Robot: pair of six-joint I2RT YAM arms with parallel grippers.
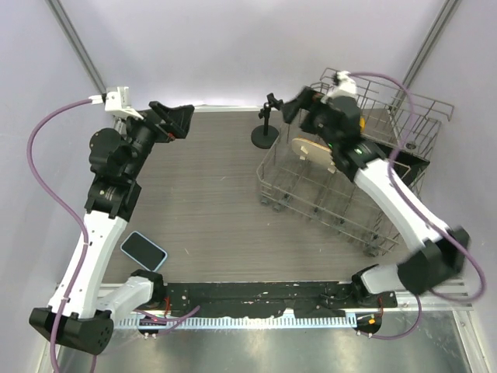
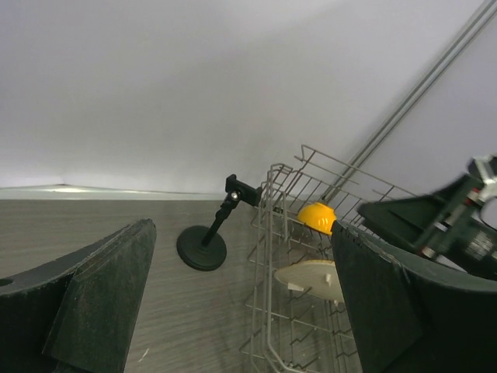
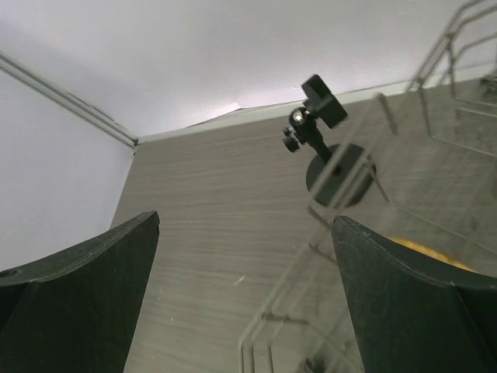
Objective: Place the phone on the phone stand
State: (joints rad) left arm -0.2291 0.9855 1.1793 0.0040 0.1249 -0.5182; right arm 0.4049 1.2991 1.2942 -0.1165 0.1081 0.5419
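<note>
The phone [image 1: 144, 249] lies flat and screen-up on the table [image 1: 210, 202] at its near left side, just beside the left arm's lower link and well apart from the phone stand [image 1: 265, 137]. The left gripper [image 1: 182, 120] is raised over the far left corner with its jaws spread wide and nothing between them. The stand is upright at the far middle, its top clamp bare, just left of the wire dish rack [image 1: 326, 217]. Inside the rack a flat cream piece [image 1: 311, 149] leans among the tines, with a rounded yellow object [image 2: 317, 215] behind it. The right gripper [image 1: 299, 109] hovers above the rack's far left corner, jaws wide apart and empty.
</note>
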